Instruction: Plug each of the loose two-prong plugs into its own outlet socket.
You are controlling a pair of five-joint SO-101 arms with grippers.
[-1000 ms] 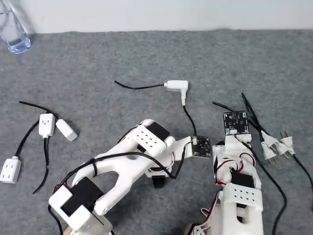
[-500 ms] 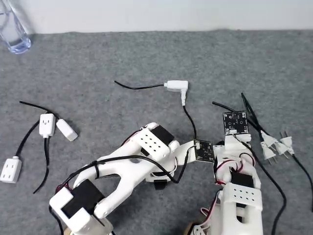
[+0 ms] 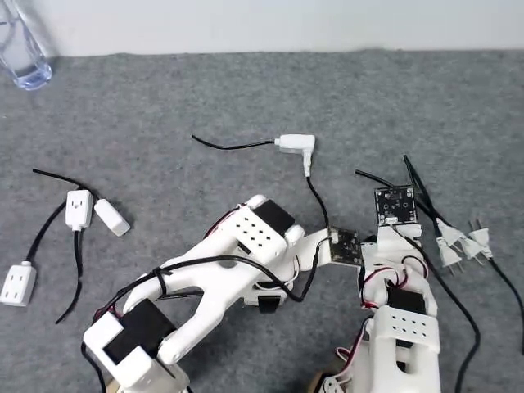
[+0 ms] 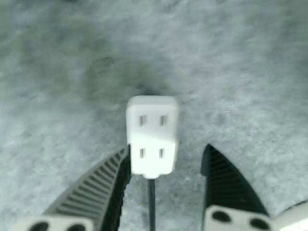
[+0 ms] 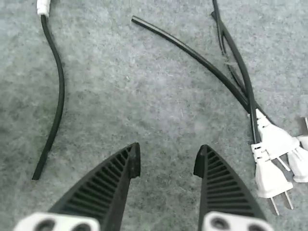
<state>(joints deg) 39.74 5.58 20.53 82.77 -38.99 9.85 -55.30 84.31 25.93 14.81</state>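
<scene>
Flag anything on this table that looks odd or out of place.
Nothing is spilled or visibly broken. The loose plugs lie bunched together on the right, with their black cords crossing. One cord stops in a bare cut end on the carpet. A clear container stands at the far left corner, away from the sockets.

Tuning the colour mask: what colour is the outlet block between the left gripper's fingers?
White outlet block, on a black cord; best in the left wrist view.

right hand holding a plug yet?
No, the right hand is open over bare grey carpet, and the two-prong plugs lie on the carpet off to one side of it.
</scene>
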